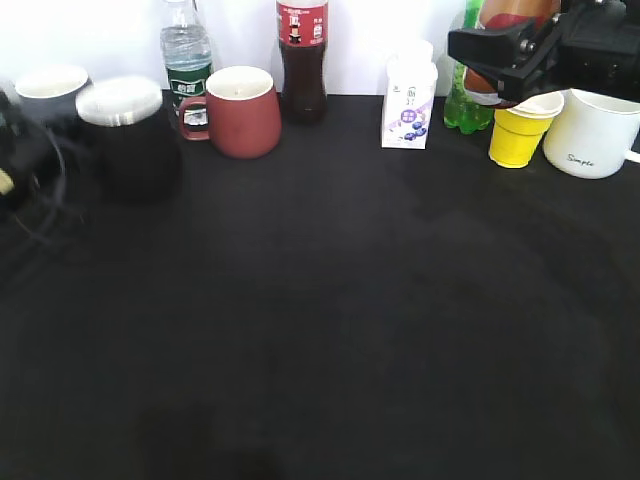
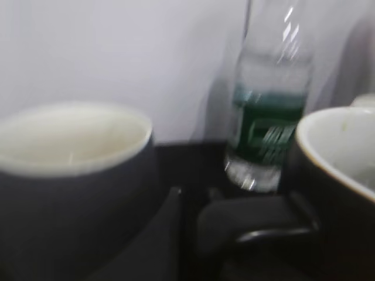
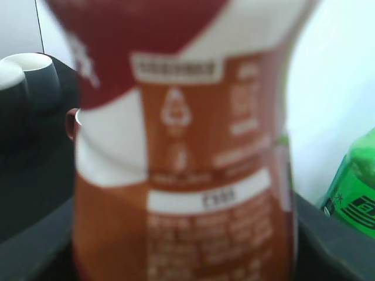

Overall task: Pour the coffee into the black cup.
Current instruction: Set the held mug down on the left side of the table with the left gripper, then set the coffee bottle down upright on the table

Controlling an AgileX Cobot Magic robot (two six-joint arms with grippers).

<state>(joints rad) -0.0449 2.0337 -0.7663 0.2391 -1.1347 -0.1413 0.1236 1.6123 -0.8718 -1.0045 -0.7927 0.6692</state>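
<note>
The coffee bottle (image 1: 512,14), with its red, orange and white label, is at the back right, held off the table in my right gripper (image 1: 497,52). It fills the right wrist view (image 3: 187,152), and the jaws are on either side of it. The black cup (image 1: 130,140), with its white rim, is held a little off the table at the left and is blurred. In the left wrist view the black cup (image 2: 343,193) is at the right. Its handle (image 2: 275,235) lies at my left gripper (image 2: 217,231), which looks closed on it. The left arm is a blur at the exterior view's left edge.
A grey mug (image 1: 50,90) stands behind the black cup. Along the back are a water bottle (image 1: 187,60), a dark red mug (image 1: 240,112), a cola bottle (image 1: 302,60), a milk carton (image 1: 408,105), a green bottle (image 1: 463,105), a yellow cup (image 1: 520,135) and a white mug (image 1: 590,135).
</note>
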